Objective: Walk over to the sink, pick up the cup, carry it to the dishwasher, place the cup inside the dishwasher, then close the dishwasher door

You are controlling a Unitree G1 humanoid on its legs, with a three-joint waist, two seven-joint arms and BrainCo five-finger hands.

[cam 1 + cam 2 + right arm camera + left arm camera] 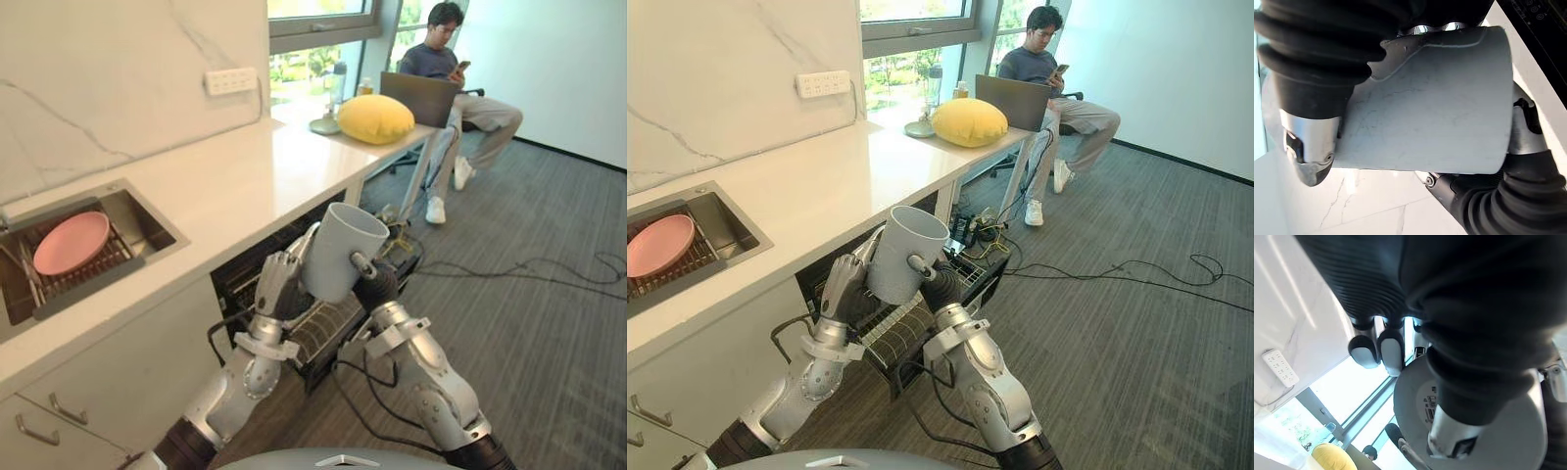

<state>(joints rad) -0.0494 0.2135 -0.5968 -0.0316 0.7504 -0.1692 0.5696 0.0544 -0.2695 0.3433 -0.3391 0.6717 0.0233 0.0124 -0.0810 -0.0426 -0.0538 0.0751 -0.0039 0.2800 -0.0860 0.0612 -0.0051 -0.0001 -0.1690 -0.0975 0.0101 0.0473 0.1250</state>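
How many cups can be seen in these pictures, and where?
1: the white cup, gripped between the left hand and right hand by the open dishwasher. More could be hidden inside the sink or dishwasher.

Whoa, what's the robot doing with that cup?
The robot holds a pale cup in the air between its left hand and right hand, just above the open dishwasher under the counter. The cup is not inside yet. A pink plate lies in the sink, and a person sits past the counter's far end.
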